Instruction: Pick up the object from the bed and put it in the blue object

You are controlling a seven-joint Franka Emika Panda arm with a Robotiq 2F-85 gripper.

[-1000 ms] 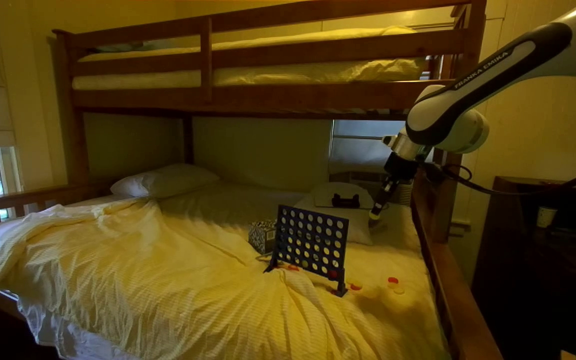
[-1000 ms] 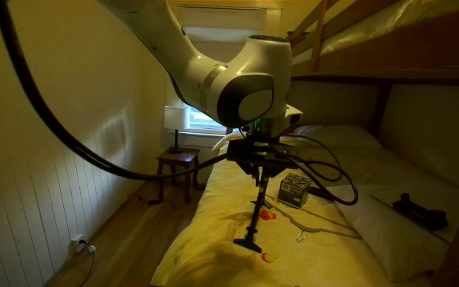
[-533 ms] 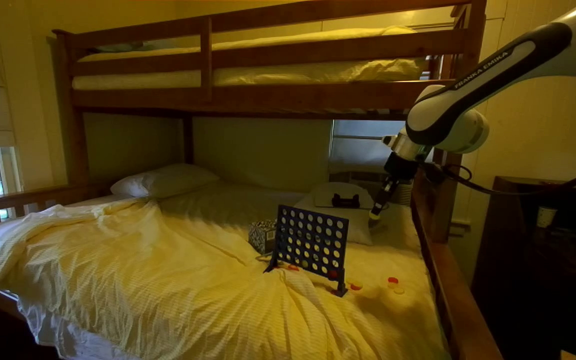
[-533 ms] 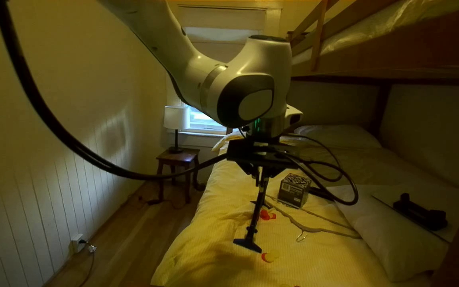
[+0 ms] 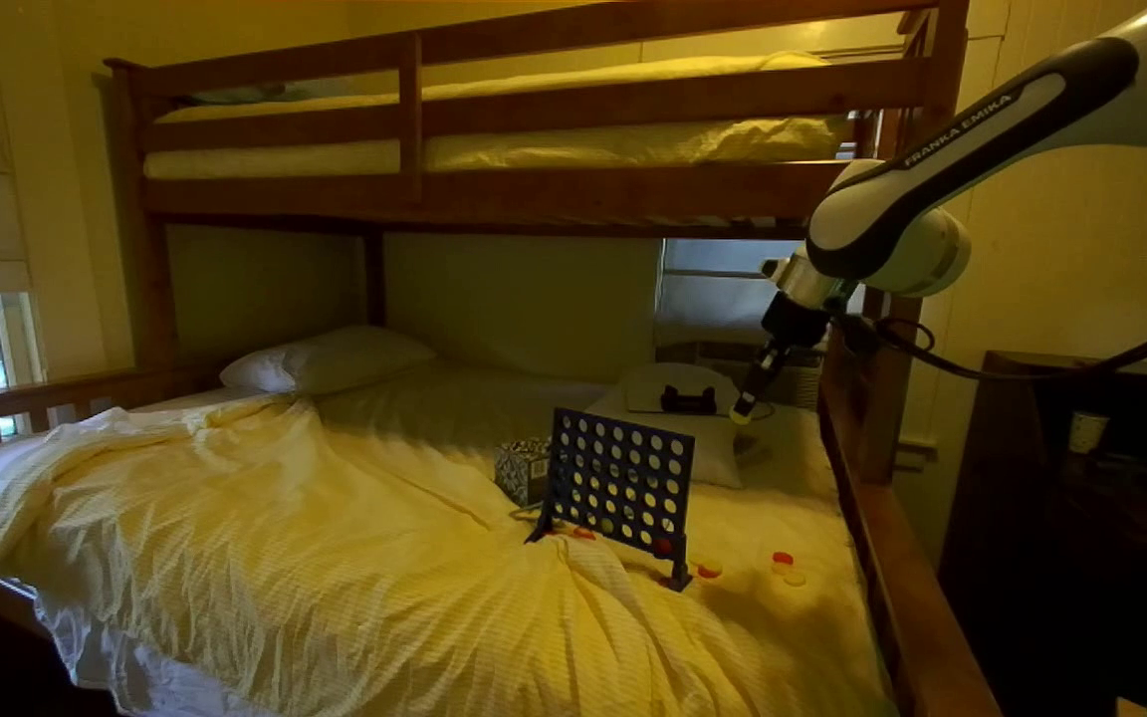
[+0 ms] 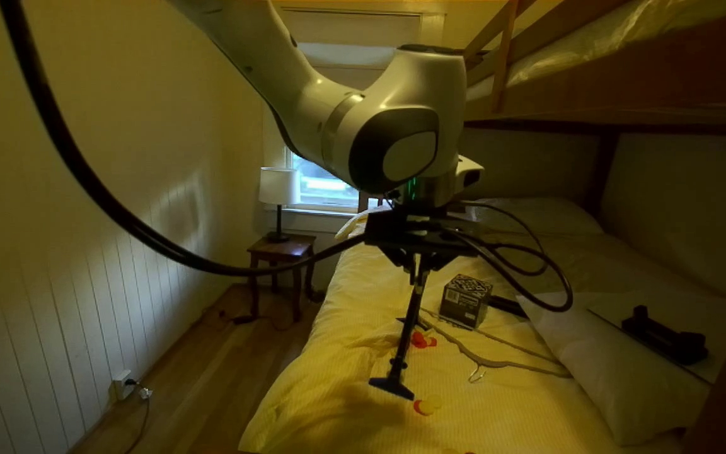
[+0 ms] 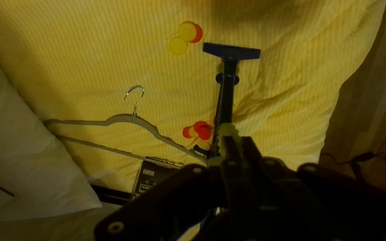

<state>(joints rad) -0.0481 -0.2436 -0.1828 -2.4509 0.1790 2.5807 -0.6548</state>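
Observation:
My gripper point(image 5: 741, 408) hangs above the bed point(image 5: 384, 528), up and to the right of the blue object point(image 5: 621, 481) in an exterior view. Its fingers are shut on a yellow disc point(image 7: 227, 129) with a ridged rim, which sticks out past the fingertips. The blue object stands upright on its feet, and the wrist view shows it edge-on beneath the gripper. A red disc point(image 5: 664, 547) shows at its bottom right. Loose red and yellow discs point(image 7: 187, 31) lie on the sheet beyond its near foot, and more red discs point(image 7: 201, 130) lie beside it.
A grey hanger point(image 7: 122, 118) and a dark patterned box point(image 6: 466, 301) lie beside the blue object. A pillow point(image 6: 615, 384) carries a flat panel with a black bracket point(image 6: 664, 337). Overhead runs the upper bunk point(image 5: 494, 189); a wooden side rail point(image 5: 912, 588) borders the bed.
Over the last half second my gripper has risen slightly with the yellow disc, shifting a little toward the blue object in an exterior view. Everything on the bed stays where it was.

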